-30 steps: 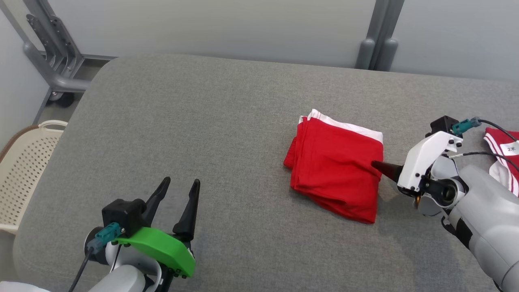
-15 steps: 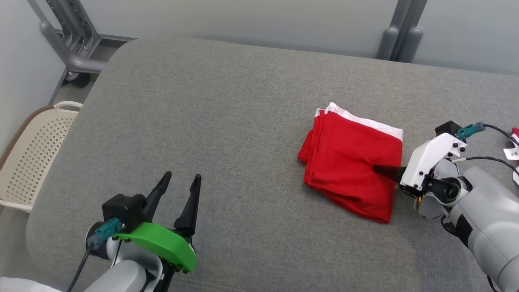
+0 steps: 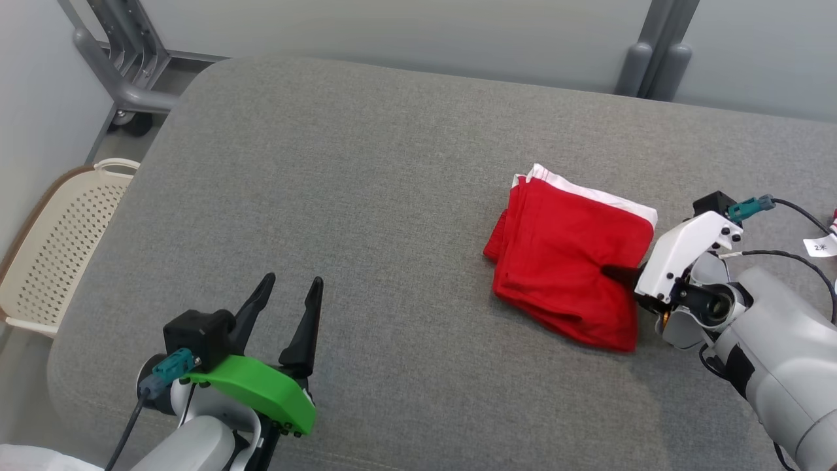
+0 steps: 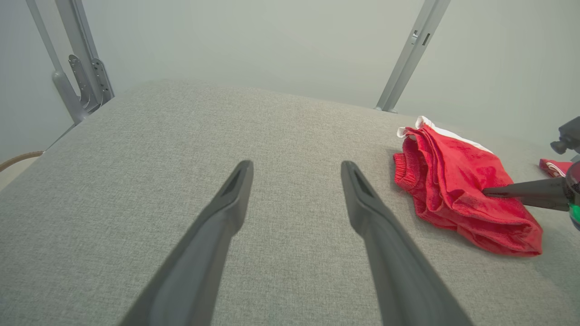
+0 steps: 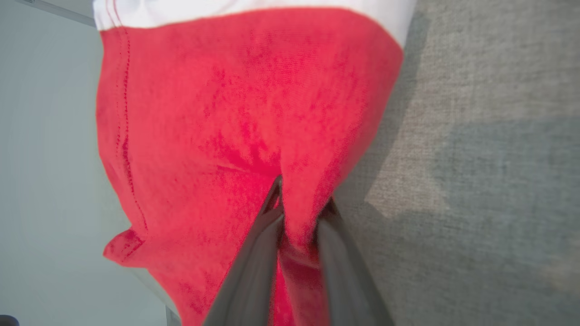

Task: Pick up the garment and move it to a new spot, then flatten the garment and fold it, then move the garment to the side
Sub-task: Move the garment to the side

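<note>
Garment [image 3: 569,261] is lying on the right half of the grey padded worktop [image 3: 366,163]. It is folded into a thick red wad, with a white band showing along its far edge. The stacked fold edges are facing the robot's left, and the near corner is pointing toward the robot.

Right fingers [image 3: 618,273] are reaching low and at a slant across the garment's right edge. In the right wrist view they are closed on a raised ridge of red fabric, pinching it between them, with the cloth bunching at the tips. The rest of the garment is resting flat on the worktop, with its shadow sitting tight beneath it.

Left fingers [image 3: 291,288] are hovering over the near left part of the worktop, well apart from the garment. They are spread wide and gripping nothing. In the left wrist view, grey worktop fabric is showing between the two tips.

Surroundings:
- A cream perforated basket [image 3: 52,242] is standing on the floor off the worktop's left side.
- A grey metal frame [image 3: 124,85] on a wheel is standing beyond the far left corner.
- Two grey posts [image 3: 654,65] are rising against the pale wall behind the far edge.
- A second red-and-white cloth [image 4: 555,166] is lying at the worktop's far right, beyond the right arm and apart from the garment.
</note>
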Robot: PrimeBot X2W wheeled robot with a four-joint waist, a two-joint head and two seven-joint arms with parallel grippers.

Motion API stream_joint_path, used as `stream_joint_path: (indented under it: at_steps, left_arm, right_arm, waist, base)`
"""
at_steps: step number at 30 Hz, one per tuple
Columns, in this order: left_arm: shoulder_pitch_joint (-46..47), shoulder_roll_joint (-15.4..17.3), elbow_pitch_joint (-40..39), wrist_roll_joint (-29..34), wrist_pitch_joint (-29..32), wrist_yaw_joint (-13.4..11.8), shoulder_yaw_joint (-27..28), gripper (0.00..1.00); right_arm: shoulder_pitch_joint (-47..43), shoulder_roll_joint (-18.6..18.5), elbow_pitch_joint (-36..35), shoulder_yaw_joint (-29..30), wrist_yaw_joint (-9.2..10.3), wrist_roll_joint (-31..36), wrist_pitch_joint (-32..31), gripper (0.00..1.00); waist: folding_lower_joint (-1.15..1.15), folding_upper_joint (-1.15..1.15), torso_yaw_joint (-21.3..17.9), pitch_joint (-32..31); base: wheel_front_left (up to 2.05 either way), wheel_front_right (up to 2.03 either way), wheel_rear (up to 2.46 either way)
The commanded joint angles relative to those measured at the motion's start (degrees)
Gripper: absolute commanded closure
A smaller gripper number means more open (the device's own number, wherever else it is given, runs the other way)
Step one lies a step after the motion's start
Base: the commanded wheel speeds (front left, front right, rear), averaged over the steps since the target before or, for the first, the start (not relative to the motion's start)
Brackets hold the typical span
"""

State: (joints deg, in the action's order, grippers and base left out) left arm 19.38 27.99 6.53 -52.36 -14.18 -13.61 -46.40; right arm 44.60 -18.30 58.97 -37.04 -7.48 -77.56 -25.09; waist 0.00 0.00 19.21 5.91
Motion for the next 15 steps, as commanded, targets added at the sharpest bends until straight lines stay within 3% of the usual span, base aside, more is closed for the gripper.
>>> stream_joint_path:
  at_steps: [1,15]
  left_arm:
    - [0.45,0.07,0.17,0.59,-0.13,-0.10,0.16,0.00]
    - [-0.86,0.63,-0.37,0.59,-0.20,-0.28,-0.19,0.00]
  right_arm:
    - [-0.84,-0.09,-0.68,0.01,-0.02,-0.41,0.51,1.00]
    - [-3.41,-2.25,-7.36,-2.00,-0.02,-0.03,2.20,1.00]
  waist:
    - [0.00,0.00,-0.13,-0.22]
    - [0.00,0.00,-3.58,-3.21]
  base:
    - [0.00,0.00,0.00]
    - [0.00,0.00,0.00]
